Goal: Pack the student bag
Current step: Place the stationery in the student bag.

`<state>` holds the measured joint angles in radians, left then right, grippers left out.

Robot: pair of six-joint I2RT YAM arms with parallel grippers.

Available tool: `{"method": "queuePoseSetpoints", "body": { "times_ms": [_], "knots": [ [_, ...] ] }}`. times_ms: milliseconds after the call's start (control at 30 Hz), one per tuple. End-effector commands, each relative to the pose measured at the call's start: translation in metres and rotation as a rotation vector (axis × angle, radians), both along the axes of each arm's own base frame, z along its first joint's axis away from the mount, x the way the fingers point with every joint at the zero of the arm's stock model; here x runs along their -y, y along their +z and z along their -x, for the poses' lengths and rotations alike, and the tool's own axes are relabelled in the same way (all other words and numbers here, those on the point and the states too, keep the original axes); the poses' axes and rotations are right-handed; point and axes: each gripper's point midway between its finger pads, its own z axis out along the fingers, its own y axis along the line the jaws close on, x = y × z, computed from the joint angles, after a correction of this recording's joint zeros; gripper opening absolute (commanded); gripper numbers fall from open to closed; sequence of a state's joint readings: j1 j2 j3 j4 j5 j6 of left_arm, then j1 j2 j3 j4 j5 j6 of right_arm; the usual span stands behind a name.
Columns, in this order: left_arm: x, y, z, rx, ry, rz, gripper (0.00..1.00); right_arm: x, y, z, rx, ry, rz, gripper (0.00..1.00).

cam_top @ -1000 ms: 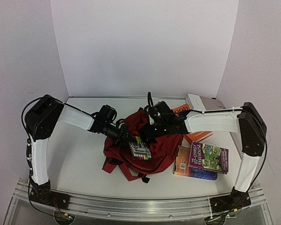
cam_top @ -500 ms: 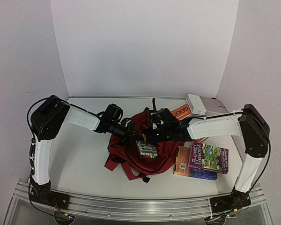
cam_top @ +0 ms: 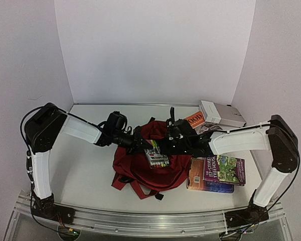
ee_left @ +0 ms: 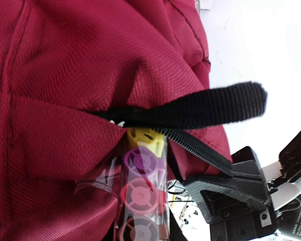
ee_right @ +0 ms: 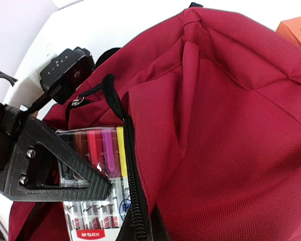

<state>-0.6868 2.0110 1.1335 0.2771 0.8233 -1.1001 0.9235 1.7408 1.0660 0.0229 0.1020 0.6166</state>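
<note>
Bag: the red bag (cam_top: pixel 140 173) lies slumped at the middle of the bench (cam_top: pixel 85 165), between the two arms, with its straps trailing toward the lower edge of the top view.
Right gripper: the right gripper (ee_right: pixel 124 202) reaches in from the right of the top view. Its jaws are pinched on the zip edge of the bag's opening, beside the marker pack (ee_right: pixel 98 150).
Why held so: gripped by its edge, the mouth can be kept open for the pack to go in.
Left gripper: the left gripper (cam_top: pixel 139 145) sits near the middle of the bag, at the pack's upper left. Its own wrist view shows the jaws only at its lower edge, nearly shut on the pack.
Why there: probably to hold the pack and guide it into the pocket; this is a guess from its place and grip.
Pocket mouth: the zip (ee_right: pixel 131 196) runs along the pack's right side. In the left wrist view the markers' round ends show under a fold of red cloth and a black strap (ee_left: pixel 210 103).
In the bag: only the marker pack, and that only partly, as the printed end is outside. Nothing else shows inside.
Not packed: two books (cam_top: pixel 215 173) are stacked at lower right, just beside the bag. An orange book (cam_top: pixel 193 119) and a white box (cam_top: pixel 220 113) lie at upper right.
Step judged: sliding the pack into the pocket, early in the packing.
Risk: the pack's corner may catch on the zip or strap.
</note>
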Motion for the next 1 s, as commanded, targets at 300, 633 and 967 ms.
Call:
{"method": "queuePoseSetpoints", "body": {
  "times_ms": [300, 633, 967],
  "knots": [
    [-0.003, 0.068, -0.045, 0.172, 0.257, 0.201, 0.0, -0.02, 0.05, 0.026, 0.02, -0.011, -0.23, 0.0],
    [-0.01, 0.089, -0.058, 0.228, 0.389, 0.262, 0.0, -0.016, 0.057, 0.027, 0.033, -0.054, -0.264, 0.0],
    [0.016, 0.079, -0.056, 0.216, 0.368, 0.253, 0.0, -0.039, 0.056, 0.035, 0.004, 0.016, -0.312, 0.0]
  ]
}}
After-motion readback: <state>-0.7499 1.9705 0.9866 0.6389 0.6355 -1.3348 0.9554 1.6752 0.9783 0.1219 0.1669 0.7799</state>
